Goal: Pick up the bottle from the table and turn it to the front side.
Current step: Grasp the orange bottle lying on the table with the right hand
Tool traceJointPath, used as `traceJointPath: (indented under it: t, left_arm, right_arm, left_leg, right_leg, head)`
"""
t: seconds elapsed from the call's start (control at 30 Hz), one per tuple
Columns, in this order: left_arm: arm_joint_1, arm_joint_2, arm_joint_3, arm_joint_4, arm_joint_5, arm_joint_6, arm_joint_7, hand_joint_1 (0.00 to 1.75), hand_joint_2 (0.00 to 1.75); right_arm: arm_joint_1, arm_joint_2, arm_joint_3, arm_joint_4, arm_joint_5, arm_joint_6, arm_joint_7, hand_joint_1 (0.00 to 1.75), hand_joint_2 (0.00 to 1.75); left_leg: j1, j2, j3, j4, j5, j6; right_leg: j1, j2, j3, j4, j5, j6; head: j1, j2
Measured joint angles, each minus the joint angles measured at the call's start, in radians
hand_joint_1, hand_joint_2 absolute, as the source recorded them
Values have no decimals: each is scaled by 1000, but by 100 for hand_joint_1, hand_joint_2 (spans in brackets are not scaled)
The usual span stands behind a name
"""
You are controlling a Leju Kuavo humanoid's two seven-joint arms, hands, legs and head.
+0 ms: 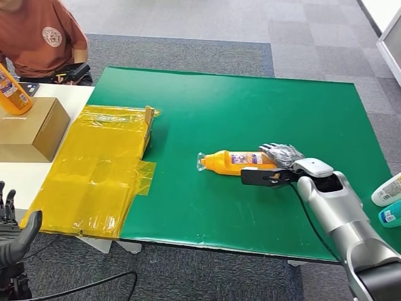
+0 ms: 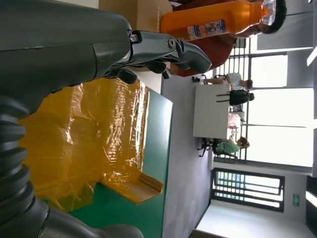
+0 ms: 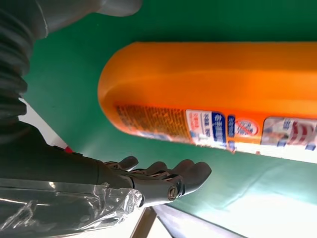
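Bottle [image 1: 235, 162] lying on mat [image 1: 213, 207] | right robot hand [image 1: 279, 164] open around base | not gripping

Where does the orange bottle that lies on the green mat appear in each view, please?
Head view: the orange bottle lies mid-picture, beside the right hand.
Left wrist view: what you see here is the other orange bottle, near the person.
Right wrist view: the orange bottle fills the upper half, close up.
Shared landmark: the green mat.
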Motion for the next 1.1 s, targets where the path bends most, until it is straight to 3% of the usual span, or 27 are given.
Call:
traceJointPath:
  t: [0.63,1.1]
  left_arm:
    - [-3,1,-5,0,-1,0,0,0,175]
    - [-27,14,-85,15,-5,31,14,0,175]
  right_arm:
    - [0,28,2,36,3,-14,5,0,175]
    - [-94,137,-37,239,46,-90,43,0,175]
  left_leg:
    - [0,0,0,0,0,0]
    - [0,0,0,0,1,0]
  right_leg:
    - [0,0,0,0,0,0]
    - [0,0,0,0,1,-1]
  head:
    - [0,0]
    - [0,0]
